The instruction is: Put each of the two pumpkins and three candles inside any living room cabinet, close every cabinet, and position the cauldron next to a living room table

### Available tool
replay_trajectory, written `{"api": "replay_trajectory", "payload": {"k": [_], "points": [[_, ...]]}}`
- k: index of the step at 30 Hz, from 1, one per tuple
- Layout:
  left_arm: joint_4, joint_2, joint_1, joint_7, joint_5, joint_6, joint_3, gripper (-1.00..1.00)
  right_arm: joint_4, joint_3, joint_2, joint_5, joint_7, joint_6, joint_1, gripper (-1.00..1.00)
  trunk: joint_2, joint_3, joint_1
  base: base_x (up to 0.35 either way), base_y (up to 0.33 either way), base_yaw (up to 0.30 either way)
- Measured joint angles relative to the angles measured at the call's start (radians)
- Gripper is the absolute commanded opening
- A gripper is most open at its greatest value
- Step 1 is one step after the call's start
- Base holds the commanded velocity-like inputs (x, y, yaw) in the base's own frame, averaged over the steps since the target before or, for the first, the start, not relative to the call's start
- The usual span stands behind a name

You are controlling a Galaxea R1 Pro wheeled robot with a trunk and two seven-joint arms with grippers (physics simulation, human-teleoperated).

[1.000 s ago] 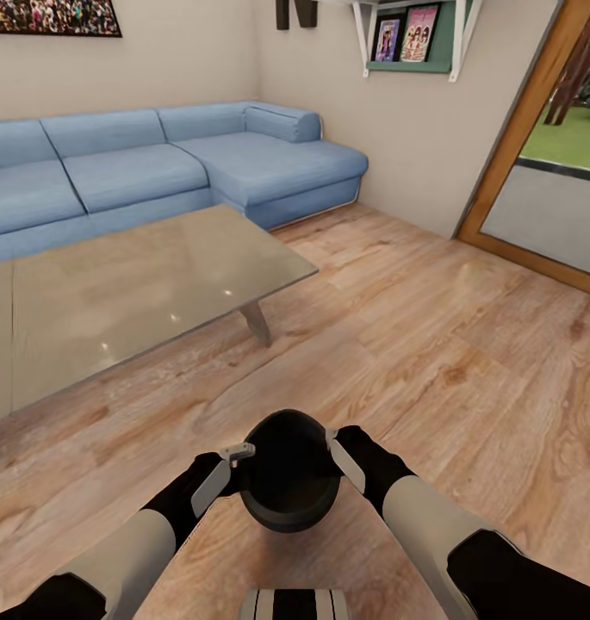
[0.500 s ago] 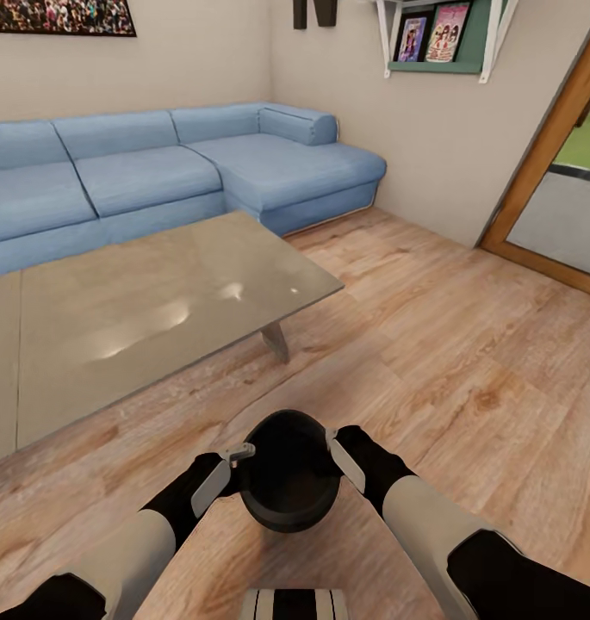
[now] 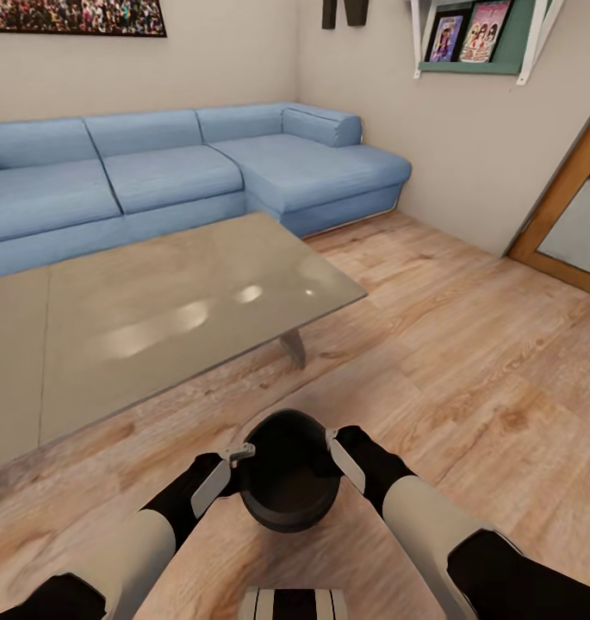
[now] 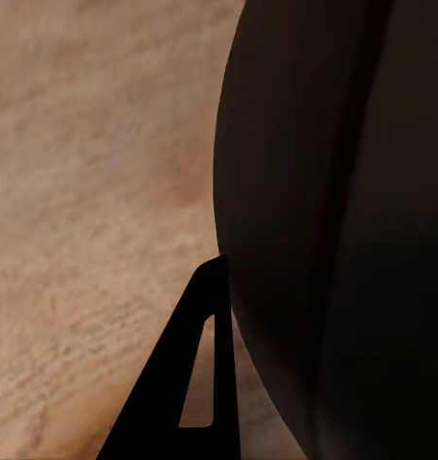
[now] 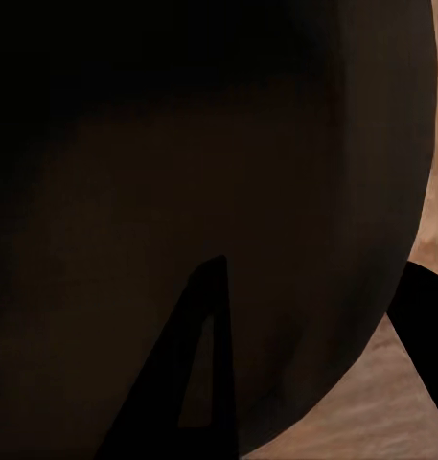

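Claws, two (image 3: 240, 451) (image 3: 332, 439), flank one cauldron (image 3: 289, 484) near one table (image 3: 157, 310).

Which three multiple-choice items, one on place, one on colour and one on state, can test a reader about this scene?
1. Where is the cauldron?
A. On the table
B. Between both end effectors, above the floor
C. On the sofa

2. What colour is the sofa?
A. Blue
B. Red
C. Grey

3. How does the cauldron stand?
A. Upside down
B. On its side
C. Upright, mouth up

Key: 1 B, the left end effector and right end effector press its opposite sides over the floor, short of the table. 2 A, its cushions are light blue. 3 C, its dark hollow faces up.
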Motion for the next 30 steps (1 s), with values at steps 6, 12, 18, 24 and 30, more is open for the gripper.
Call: {"api": "replay_trajectory", "payload": {"k": [6,12,18,24,30], "points": [[0.0,0.0,0.001,0.0,0.002,-0.001,-0.001,-1.0,0.001,0.0,0.0,0.0,0.0,0.0,0.0,-1.0,0.0,0.0,0.0,0.317,0.0,0.003],[0.0,0.0,0.001,0.0,0.001,-0.001,0.0,-1.0,0.0,0.0,0.0,0.001,0.0,0.001,0.0,-1.0,0.0,0.0,0.0,0.271,0.0,0.0],[0.001,0.0,0.001,0.0,-0.021,0.004,0.003,1.0,-0.004,-0.001,0.0,-0.028,0.002,-0.004,-0.001,1.0,0.0,0.0,0.0,0.044,0.0,0.0],[0.001,0.0,0.001,0.0,-0.021,0.005,0.005,1.0,-0.004,-0.001,0.0,-0.027,0.002,-0.004,-0.001,1.0,0.0,0.0,0.0,0.004,0.0,0.0],[0.001,0.0,0.0,0.0,-0.02,0.005,0.006,1.0,-0.004,-0.001,0.0,-0.027,0.002,-0.003,-0.001,1.0,0.0,0.0,0.0,0.0,0.0,0.0]]}}
